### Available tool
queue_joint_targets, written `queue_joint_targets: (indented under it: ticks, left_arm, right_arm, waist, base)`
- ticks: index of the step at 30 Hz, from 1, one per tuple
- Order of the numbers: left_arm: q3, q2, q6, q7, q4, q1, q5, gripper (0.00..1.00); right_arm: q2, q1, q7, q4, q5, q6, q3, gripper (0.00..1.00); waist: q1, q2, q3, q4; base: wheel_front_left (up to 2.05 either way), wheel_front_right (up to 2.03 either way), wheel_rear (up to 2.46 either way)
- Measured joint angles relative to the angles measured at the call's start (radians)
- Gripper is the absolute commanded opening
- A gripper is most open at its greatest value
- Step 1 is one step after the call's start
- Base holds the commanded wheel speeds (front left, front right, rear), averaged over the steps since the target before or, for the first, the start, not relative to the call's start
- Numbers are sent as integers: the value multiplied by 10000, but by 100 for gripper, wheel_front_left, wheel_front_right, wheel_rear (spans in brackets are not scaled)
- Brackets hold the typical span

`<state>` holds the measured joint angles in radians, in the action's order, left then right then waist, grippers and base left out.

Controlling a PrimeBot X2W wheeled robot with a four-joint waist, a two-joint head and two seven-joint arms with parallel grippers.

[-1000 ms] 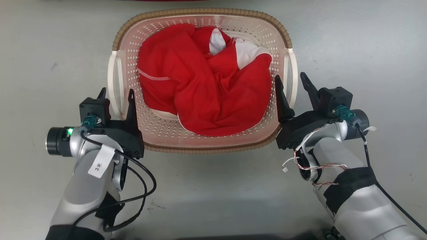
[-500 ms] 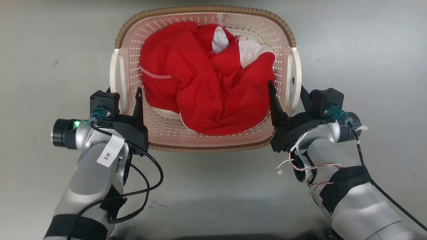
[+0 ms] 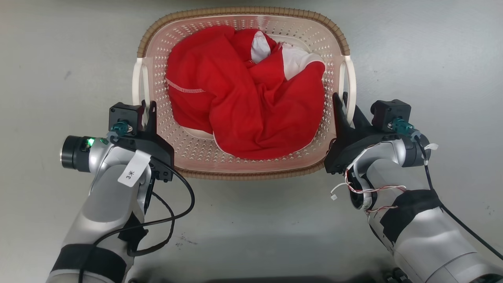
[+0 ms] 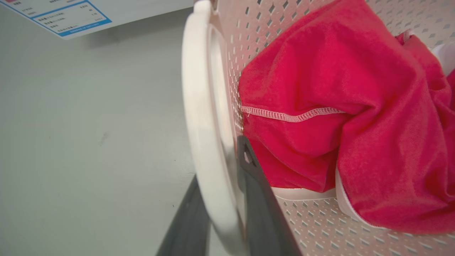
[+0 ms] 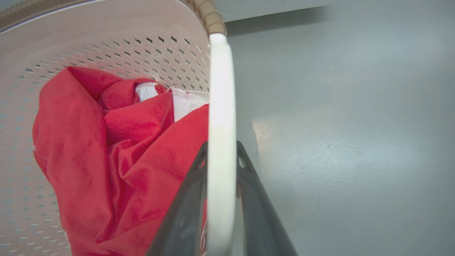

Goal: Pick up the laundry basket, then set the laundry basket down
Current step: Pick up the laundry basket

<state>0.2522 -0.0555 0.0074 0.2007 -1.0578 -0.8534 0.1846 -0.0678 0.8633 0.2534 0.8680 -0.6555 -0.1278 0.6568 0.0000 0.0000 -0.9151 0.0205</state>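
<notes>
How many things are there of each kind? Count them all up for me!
Pink laundry basket: 1
Bundle of red cloth inside it: 1
Robot grippers: 2, the left gripper and the right gripper
Total: 4

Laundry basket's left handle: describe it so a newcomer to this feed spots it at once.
On the grey table sits the pale pink laundry basket holding a red garment. Its left handle is the white loop on the wall at the robot's left, left gripper jaws clamped on it. The matching right handle opposite is in the right gripper.
</notes>
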Motion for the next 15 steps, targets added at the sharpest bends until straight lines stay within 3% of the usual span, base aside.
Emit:
queue_joint_targets:
  ticks: [1,2,15]
  left_arm:
    - [21,17,0,0,-38,-23,0,0]
    - [61,27,0,0,-117,-58,0,0]
    - [221,242,0,6,-928,-35,182,0]
  right_arm:
    - [-4,46,0,86,-58,0,15,25]
    - [-13,104,2,197,-148,-31,56,0]
    - [-23,140,-46,888,-1062,-40,688,0]
  waist:
    - [0,0,3,3]
    - [0,0,13,12]
    - [1,0,723,-17]
  base:
    - [0,0,0]
    - [0,0,0]
    - [0,0,0]
